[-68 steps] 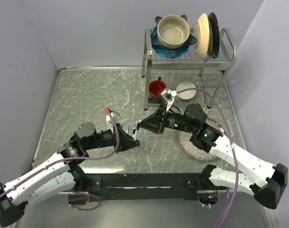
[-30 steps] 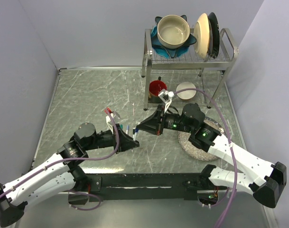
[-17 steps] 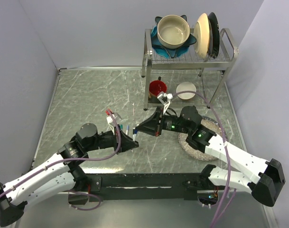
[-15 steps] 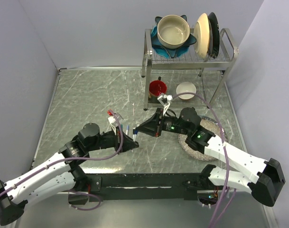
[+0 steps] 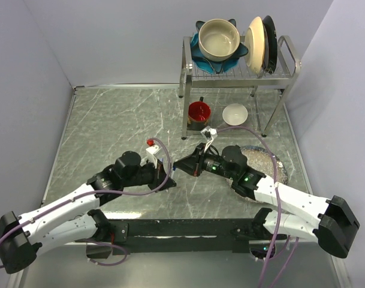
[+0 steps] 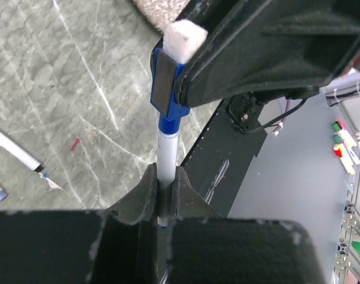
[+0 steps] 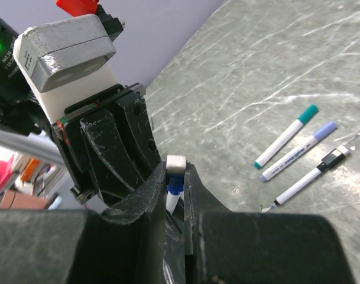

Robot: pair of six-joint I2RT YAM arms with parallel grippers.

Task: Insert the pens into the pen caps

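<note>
No readable text, no labels, no numbers

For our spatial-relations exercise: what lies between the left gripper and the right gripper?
The left wrist view shows a white pen, held by the left gripper, running into the blue cap clamped in the right gripper.

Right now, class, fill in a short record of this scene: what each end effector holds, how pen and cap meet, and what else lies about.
left end effector: shut on white pen
right end effector: shut on blue cap
pen and cap: in line, pen's tip inside the cap
table: three loose pens lying side by side
rack: bowl, plates
under rack: red mug, white bowl
</note>
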